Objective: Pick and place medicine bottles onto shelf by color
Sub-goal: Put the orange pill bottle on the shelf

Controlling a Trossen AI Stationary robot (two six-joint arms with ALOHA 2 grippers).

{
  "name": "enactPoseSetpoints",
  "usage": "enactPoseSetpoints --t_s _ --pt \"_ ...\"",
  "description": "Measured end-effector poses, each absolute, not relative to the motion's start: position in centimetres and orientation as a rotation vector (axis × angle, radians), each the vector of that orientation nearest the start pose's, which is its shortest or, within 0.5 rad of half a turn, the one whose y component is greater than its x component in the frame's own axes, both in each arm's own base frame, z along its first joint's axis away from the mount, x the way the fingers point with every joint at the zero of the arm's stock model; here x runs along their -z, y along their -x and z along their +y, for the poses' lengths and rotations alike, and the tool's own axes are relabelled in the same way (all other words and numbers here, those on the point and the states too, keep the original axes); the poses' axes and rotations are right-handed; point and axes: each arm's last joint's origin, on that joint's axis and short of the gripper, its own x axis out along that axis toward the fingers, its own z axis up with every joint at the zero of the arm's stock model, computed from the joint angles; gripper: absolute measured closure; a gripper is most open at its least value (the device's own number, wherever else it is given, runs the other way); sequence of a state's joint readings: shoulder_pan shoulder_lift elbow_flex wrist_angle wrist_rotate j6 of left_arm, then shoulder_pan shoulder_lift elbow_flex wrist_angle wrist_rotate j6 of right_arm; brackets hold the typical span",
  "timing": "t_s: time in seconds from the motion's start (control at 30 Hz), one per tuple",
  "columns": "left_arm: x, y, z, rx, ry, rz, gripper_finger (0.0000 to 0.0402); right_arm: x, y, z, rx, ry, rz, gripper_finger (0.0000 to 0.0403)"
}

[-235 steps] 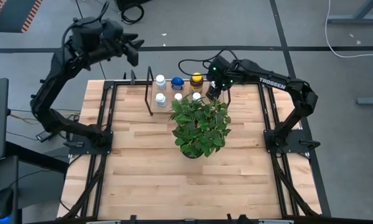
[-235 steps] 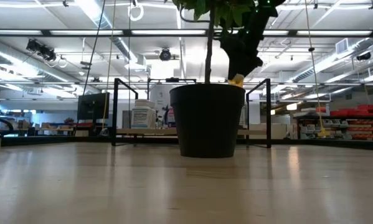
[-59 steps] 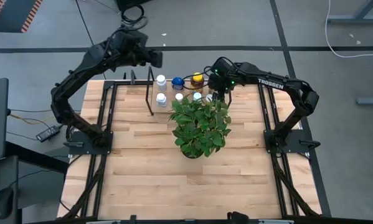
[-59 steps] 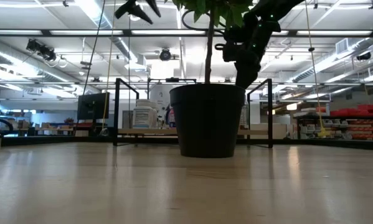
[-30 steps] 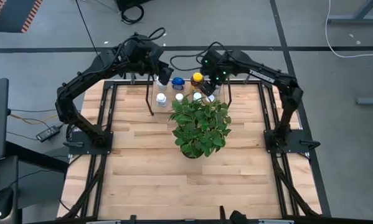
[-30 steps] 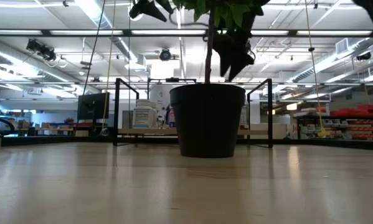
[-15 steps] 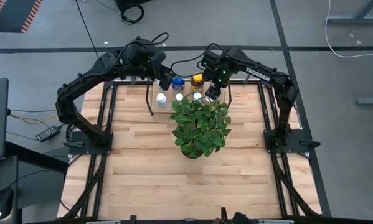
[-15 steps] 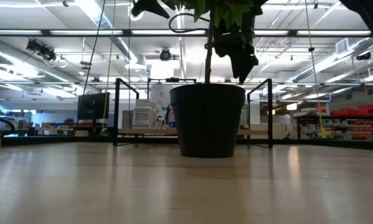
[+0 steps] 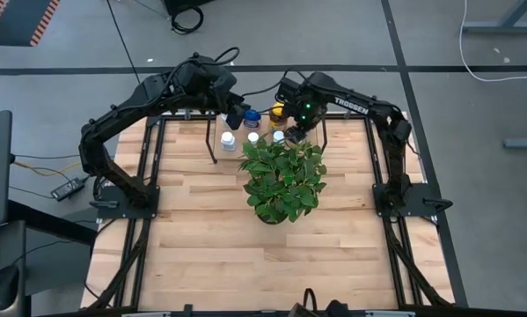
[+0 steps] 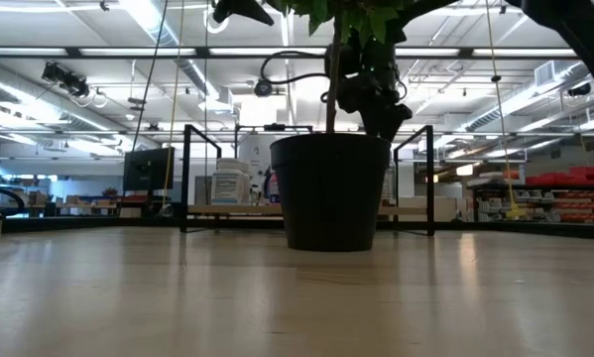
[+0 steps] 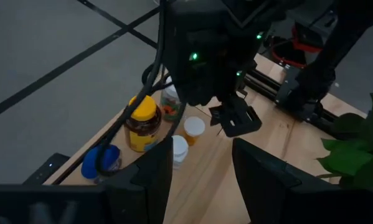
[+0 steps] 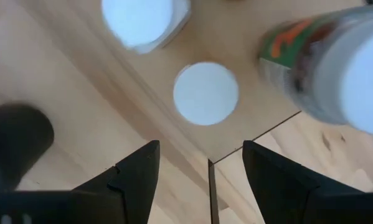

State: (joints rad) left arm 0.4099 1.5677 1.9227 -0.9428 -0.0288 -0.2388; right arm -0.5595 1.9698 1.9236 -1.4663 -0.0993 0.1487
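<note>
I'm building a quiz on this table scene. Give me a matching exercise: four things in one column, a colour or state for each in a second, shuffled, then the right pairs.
Things:
1. amber bottle
2. blue bottle
3. potted plant
4. right gripper

Colour or state:
A. green leaves
B. open, above a white cap
C. yellow cap
D. blue cap

Pairs: 1-C, 2-D, 3-A, 4-B

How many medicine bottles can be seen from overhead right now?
6: a white bottle, partly behind the left gripper, a blue bottle and an amber bottle side by side at the back; three white bottles in a row in front of them. More may be hidden.
</note>
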Motion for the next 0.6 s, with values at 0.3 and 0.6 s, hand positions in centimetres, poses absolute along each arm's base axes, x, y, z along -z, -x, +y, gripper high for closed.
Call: enactPoseSetpoints --t_s 0.3,0.6 --pt "-45.5 -28.3 12.2 -0.481 0.314 0.536 0.023 -30.0 -32.7 -19.5 0.596 -0.708 1.336 0.0167" --pt "-45.5 -28.3 12.2 -0.477 0.299 0.54 0.023 -30.0 -33.9 -17.6 0.383 -0.489 1.38 0.0171"
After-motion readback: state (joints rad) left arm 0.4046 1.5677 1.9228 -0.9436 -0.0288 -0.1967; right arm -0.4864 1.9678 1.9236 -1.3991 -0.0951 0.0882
